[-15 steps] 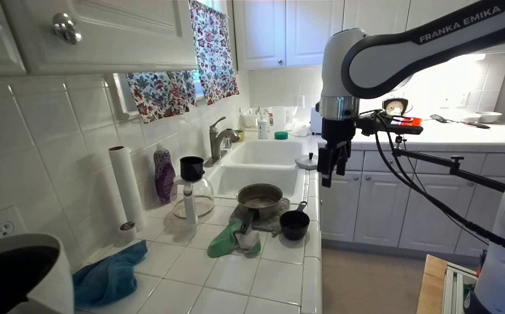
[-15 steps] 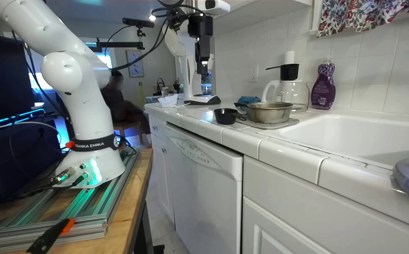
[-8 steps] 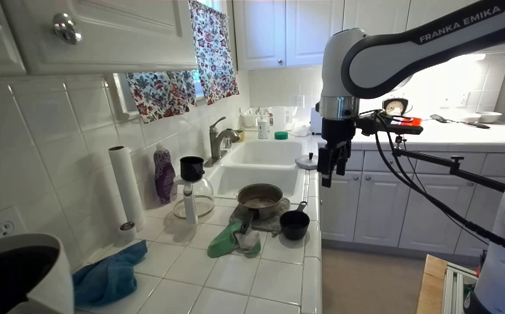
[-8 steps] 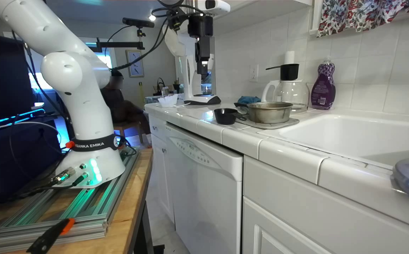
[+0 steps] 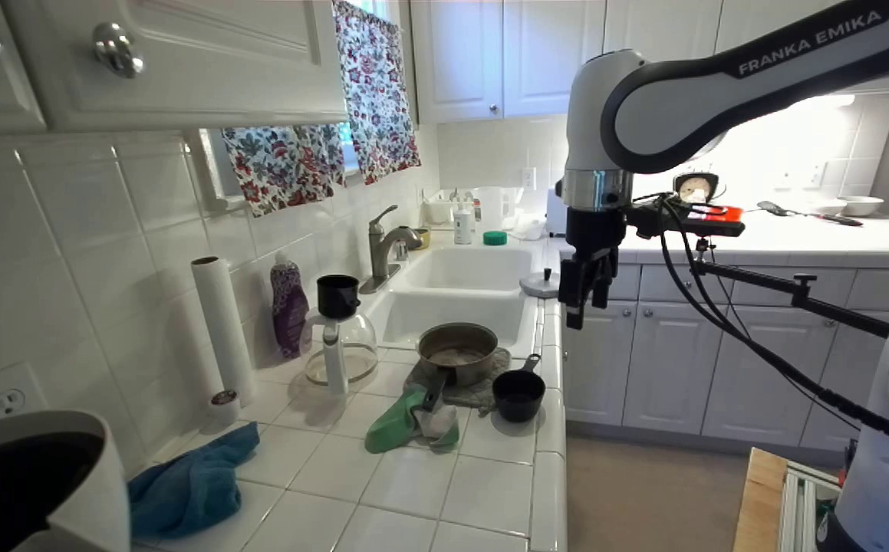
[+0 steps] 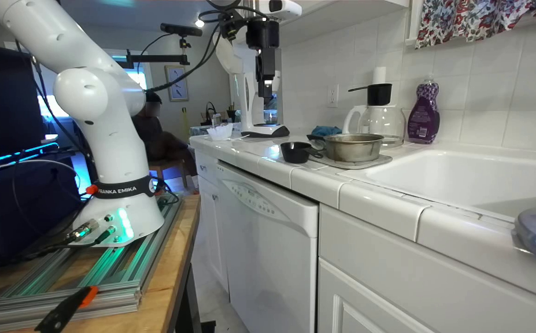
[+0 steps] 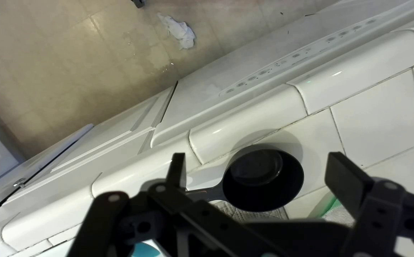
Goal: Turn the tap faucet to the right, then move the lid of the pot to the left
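Seeing in an exterior view white double-basin sink (image 5: 467, 270); black two-finger gripper (image 5: 587, 314) off 3 o'clock, spread wide, empty; grey metal pot (image 5: 459, 354) at 6; curved silvery metal tap (image 5: 380, 253) at 10; round grey lid (image 5: 540, 287) by rim at 3.

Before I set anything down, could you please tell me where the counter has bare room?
Bare tiles lie between the blue cloth, the green cloth and the counter's front edge. It is crowded around the pot, with the carafe, the small black pan and the green cloth close by; the lid lies by the sink.
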Robot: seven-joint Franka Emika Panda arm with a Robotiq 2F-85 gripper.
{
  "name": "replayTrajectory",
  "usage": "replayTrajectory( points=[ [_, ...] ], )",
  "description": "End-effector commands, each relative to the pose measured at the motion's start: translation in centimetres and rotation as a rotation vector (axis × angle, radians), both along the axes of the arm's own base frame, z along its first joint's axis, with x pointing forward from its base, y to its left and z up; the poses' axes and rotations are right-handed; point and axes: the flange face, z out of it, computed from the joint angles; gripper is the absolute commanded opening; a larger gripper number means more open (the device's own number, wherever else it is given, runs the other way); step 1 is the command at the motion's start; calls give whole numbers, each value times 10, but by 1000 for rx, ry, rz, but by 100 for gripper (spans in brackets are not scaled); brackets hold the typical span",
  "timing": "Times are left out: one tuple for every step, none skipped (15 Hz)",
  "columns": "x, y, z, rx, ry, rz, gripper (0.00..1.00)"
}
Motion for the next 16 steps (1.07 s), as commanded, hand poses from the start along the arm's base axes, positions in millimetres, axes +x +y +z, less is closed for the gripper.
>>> replayTrajectory(
  points=[
    [0, 0, 1, 0, 1, 0, 100],
    [0, 0, 1, 0, 1, 0, 100],
    [0, 0, 1, 0, 1, 0, 100],
    [0, 0, 1, 0, 1, 0, 100],
    [0, 0, 1, 0, 1, 0, 100],
    [6, -13, 5, -20, -12, -10, 100],
    [10, -29, 10, -18, -22, -24, 100],
    [12, -48, 15, -17, -35, -38, 100],
    [15, -79, 25, -22, -50, -54, 100],
    [16, -104, 32, -26, -62, -76, 100],
    [19, -129, 38, -24, -78, -90, 100],
    [23, -155, 47, -21, -92, -102, 100],
    [28, -180, 56, -17, -108, -117, 100],
    [36, -203, 62, -9, -129, -127, 100],
    [46, -220, 72, 1, -150, -140, 100],
    [58, -234, 80, 7, -171, -148, 100]
  ],
)
